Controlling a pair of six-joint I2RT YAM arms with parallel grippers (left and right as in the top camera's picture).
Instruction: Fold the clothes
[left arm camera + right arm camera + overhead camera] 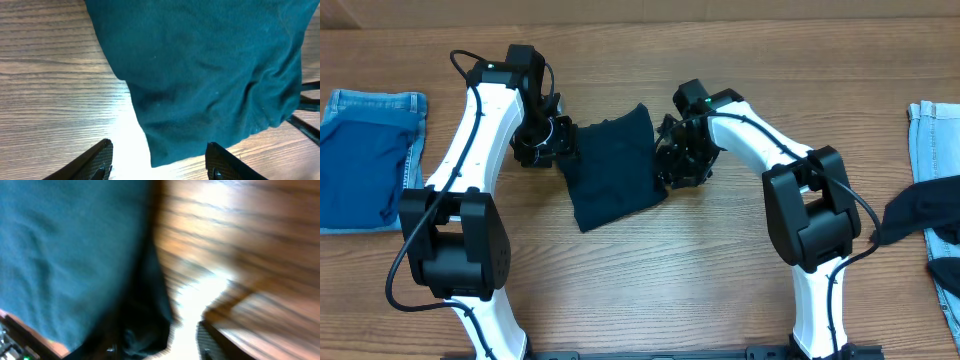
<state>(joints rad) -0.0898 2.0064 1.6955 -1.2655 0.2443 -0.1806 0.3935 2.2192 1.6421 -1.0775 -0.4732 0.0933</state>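
Navy garment (615,170), long axis 1 to 7 o'clock.
It lies 3 o'clock of the spread, empty left gripper (542,143) and 9 o'clock of the right gripper (672,160), whose grip is too blurred to tell.

My left arm (475,130) and right arm (760,150) look alike: white shells, chunky black joint housings (455,245), thin black cables (392,275) looping alongside, but a green light (491,68) near the right wrist only
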